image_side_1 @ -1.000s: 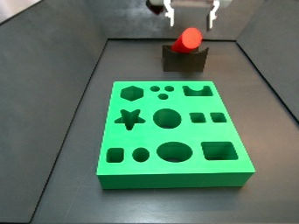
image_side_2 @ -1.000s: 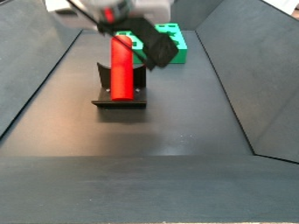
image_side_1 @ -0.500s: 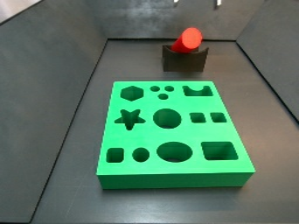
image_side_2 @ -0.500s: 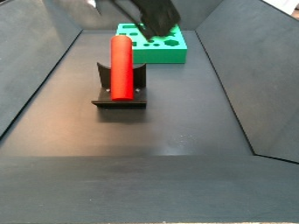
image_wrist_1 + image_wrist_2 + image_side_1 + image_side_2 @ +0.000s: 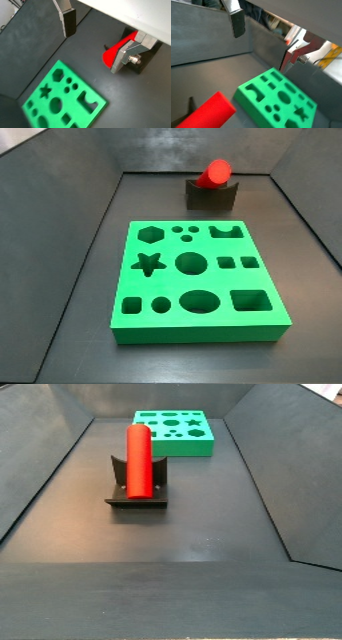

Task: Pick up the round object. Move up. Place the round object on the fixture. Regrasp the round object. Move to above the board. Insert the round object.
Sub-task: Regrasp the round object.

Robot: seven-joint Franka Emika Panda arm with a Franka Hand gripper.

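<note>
Red peg (image 5: pixel 138 456) rested on fixture (image 5: pixel 138 494); tool (image 5: pixel 99 40) hung released, empty, above. Regrasp judged next.

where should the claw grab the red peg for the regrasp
Probably on a bare end of the red peg, coming down from above. It leans steeply in the fixture notch, its upper end sticking out, so the middle is cradled and the round sides are free there. The claw hangs open, holding nothing, well above the floor.

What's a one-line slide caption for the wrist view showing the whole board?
Open gripper above the floor; red peg on fixture, green board apart.
</note>
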